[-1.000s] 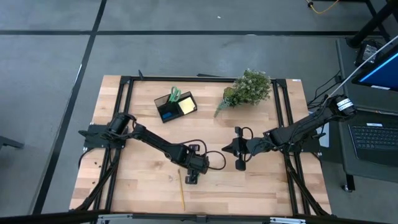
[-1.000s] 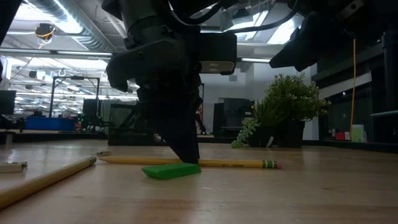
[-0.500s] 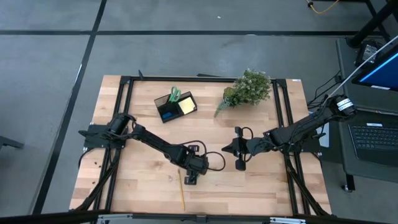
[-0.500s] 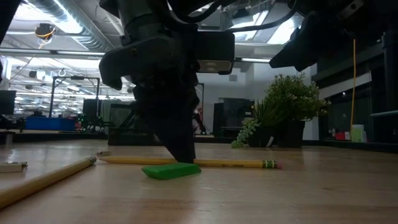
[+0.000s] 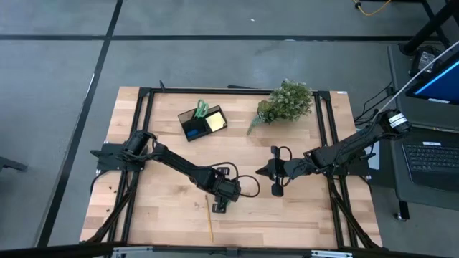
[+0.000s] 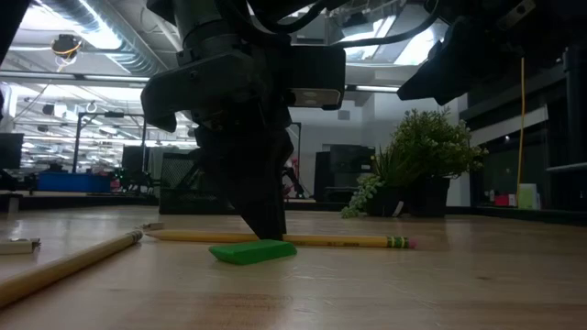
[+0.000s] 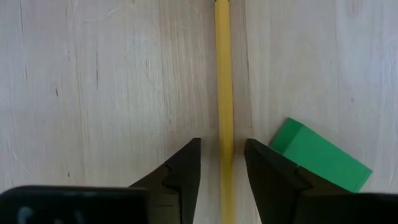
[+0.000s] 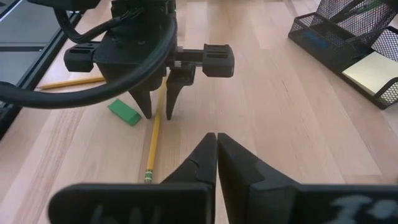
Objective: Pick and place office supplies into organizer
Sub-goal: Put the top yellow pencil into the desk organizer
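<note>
From above, the left gripper (image 5: 221,206) points down at the slim yellow pencil (image 5: 209,223) on the pale plank table (image 5: 165,215). Its wrist view shows tapered fingers (image 7: 183,171) apart, straddling the pencil beside a flat green block (image 7: 320,155). The right gripper (image 8: 216,144), jaws together, faces the left gripper.

Overhead light was even, high view flat, shadows soft. Low view was backlit: ceiling lights (image 6: 83,41) glared, left gripper (image 6: 261,215) read near-black silhouette, near pencil (image 6: 64,266) blurred. Wrist views were bright; own fingers (image 7: 180,180) out of focus.
</note>
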Tool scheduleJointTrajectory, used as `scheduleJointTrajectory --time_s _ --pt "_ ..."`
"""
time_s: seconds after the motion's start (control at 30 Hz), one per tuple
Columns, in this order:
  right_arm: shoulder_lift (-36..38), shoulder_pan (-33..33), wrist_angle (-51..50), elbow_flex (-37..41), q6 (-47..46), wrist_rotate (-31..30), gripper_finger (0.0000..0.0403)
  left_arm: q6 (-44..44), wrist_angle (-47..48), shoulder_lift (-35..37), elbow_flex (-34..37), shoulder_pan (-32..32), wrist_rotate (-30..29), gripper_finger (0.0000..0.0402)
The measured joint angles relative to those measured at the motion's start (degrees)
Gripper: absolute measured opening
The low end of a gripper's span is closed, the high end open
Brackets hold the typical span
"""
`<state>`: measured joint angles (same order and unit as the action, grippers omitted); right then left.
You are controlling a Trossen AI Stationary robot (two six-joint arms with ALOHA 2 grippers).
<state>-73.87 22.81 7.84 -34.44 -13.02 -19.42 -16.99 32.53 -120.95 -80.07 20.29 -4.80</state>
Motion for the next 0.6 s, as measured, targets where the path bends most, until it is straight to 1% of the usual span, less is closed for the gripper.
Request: scheduleJointTrajectory --time_s 0.37,0.6 --pt "0.0 0.0 0.0 0.0 0.0 0.0 0.0016 0.3 0.0 0.0 0.0 -0.1 0.1 0.0083" --pt "0.0 0.0 0.0 0.0 -0.2 0.0 0.0016 0.3 0.1 0.0 0.0 -0.1 0.1 0.0067"
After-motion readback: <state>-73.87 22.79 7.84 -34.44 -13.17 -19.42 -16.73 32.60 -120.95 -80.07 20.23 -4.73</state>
